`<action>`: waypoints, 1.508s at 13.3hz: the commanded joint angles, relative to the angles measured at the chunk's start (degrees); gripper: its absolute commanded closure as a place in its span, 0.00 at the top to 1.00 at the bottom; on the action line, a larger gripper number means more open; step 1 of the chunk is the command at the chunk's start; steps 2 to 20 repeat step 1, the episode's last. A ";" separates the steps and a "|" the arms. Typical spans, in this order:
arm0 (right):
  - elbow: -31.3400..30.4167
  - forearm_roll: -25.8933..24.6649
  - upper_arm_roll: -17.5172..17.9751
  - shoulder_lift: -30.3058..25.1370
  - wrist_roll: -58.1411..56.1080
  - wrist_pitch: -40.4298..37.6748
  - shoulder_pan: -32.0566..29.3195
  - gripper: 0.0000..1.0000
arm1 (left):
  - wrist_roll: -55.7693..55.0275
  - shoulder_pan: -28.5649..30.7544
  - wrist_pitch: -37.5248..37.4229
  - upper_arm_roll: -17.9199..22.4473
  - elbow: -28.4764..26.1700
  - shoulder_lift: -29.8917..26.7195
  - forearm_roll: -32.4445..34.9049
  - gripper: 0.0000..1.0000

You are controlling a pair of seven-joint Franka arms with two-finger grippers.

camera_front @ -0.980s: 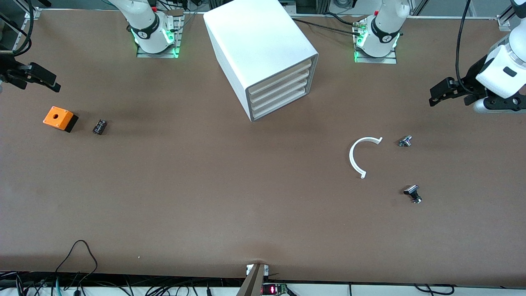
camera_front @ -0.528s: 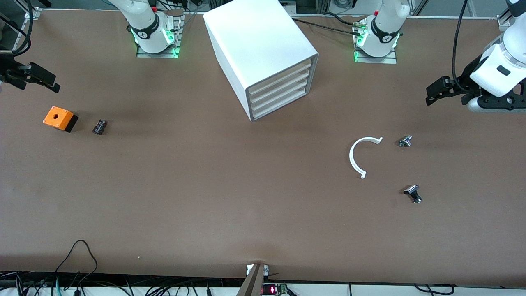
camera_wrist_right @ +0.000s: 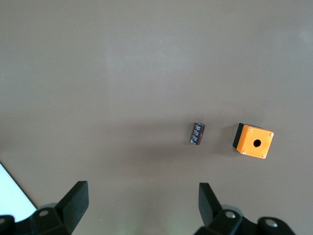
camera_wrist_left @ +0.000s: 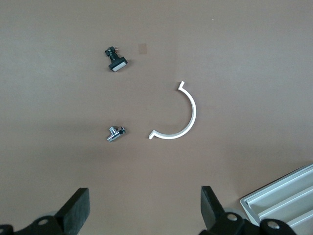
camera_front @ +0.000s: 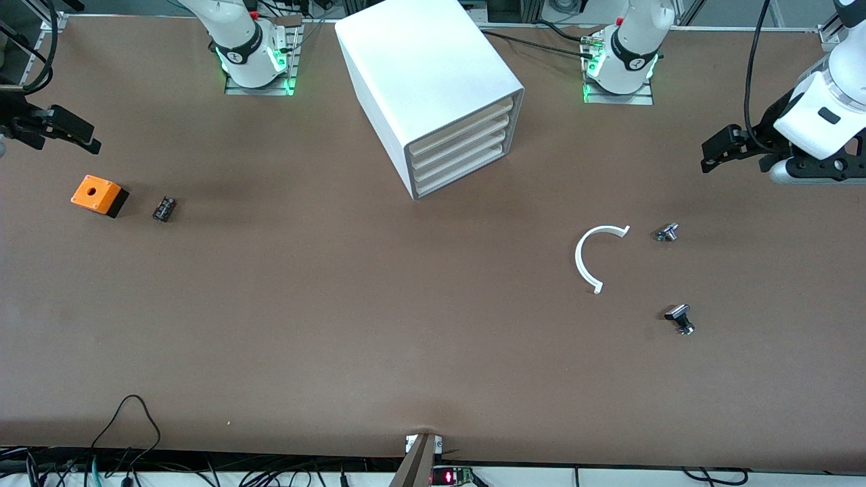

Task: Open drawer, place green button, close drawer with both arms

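The white cabinet stands near the robots' bases with its four cream drawer fronts all shut. The lower drawer is flush with the others, and a corner of the drawer fronts shows in the left wrist view. No green-capped button shows in any view. My left gripper is open and empty, up over the table's left-arm end; its jaws stand wide apart in the left wrist view. My right gripper is open and empty over the right-arm end, above the orange box; its own view shows the jaws wide apart.
An orange box with a hole and a small dark block lie at the right-arm end. A white C-shaped strip, a silver small part and a black-and-silver part lie toward the left-arm end.
My left gripper has shifted slightly toward the bases, then held still. My right gripper has barely moved. Nothing on the table has moved.
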 commanded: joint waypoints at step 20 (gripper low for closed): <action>1.54 -0.72 -0.05 0.78 -0.50 -0.87 0.10 1.00 | 0.91 -0.30 -1.53 0.00 1.92 0.68 1.39 1.00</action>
